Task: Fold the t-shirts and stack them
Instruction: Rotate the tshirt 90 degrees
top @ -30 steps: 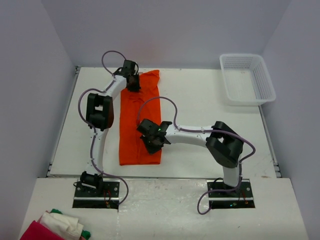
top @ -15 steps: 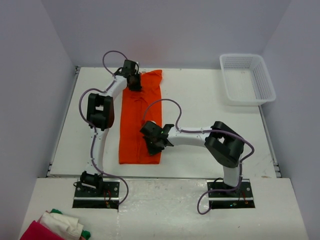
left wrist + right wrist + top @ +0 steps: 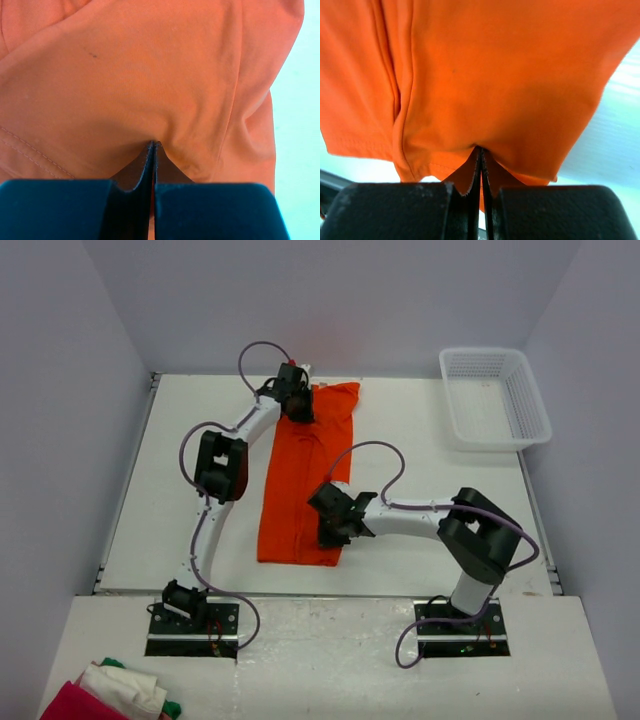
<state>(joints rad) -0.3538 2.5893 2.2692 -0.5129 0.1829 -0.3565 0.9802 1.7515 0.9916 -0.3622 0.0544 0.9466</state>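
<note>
One bright orange t-shirt (image 3: 305,475) lies folded into a long strip running from the table's back toward the front. My left gripper (image 3: 297,405) is shut on its far end, where the cloth bunches at the fingertips (image 3: 154,145). My right gripper (image 3: 332,530) is shut on the strip's near right edge, with orange cloth (image 3: 485,75) pinched between the pads and a hem hanging left of them. In the left wrist view the t-shirt (image 3: 150,75) fills almost the whole picture.
A white mesh basket (image 3: 494,397) stands at the back right corner. A red, white and green cloth pile (image 3: 105,695) lies on the near shelf at bottom left. White table (image 3: 420,450) shows to the right of the strip.
Both grippers have moved to the right with the t-shirt held, dragging the whole strip rightward across the table. Both stayed shut.
</note>
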